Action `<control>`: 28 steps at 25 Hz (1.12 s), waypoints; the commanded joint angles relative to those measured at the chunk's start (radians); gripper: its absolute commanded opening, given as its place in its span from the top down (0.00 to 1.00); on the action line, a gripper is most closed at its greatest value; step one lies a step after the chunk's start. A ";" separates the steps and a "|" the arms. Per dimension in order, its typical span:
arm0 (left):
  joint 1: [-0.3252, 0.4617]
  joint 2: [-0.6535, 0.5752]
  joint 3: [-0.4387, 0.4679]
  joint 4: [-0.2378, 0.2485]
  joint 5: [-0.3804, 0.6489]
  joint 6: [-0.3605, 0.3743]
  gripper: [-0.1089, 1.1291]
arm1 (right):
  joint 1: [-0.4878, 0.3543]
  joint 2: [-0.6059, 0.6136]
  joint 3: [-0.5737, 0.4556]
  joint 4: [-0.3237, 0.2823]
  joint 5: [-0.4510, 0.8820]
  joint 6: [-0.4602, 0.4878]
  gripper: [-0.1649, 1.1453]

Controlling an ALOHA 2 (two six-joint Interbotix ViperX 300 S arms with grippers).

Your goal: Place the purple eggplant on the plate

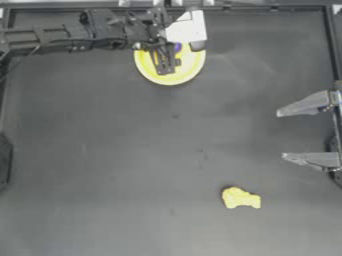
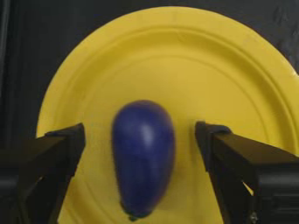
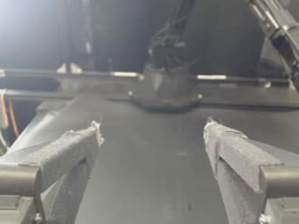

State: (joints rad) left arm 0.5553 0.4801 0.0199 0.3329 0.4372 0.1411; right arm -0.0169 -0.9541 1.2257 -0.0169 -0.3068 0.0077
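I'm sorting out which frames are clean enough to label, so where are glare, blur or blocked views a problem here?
Top view: the left gripper covers most of the purple eggplant on the plate, and a bright white patch glares beside it. Left wrist view: eggplant and plate are clear, with a soft highlight on the eggplant. Right wrist view: the right gripper is clear, the background soft.

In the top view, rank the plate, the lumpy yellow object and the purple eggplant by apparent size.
1. plate, largest.
2. lumpy yellow object.
3. purple eggplant; unsure, since the left hand above it hides most of it.
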 commanded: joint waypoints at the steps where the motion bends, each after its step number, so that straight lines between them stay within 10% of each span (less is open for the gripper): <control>1: 0.005 -0.166 -0.023 0.005 -0.005 0.002 0.08 | 0.000 0.003 -0.011 0.003 -0.008 0.000 0.11; 28: -0.193 -0.644 0.407 -0.244 -0.169 -0.009 0.10 | -0.021 0.003 -0.009 0.011 0.002 0.000 0.11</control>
State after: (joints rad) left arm 0.3820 -0.0874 0.4234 0.1012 0.2823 0.1319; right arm -0.0368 -0.9541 1.2287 -0.0123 -0.3022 0.0077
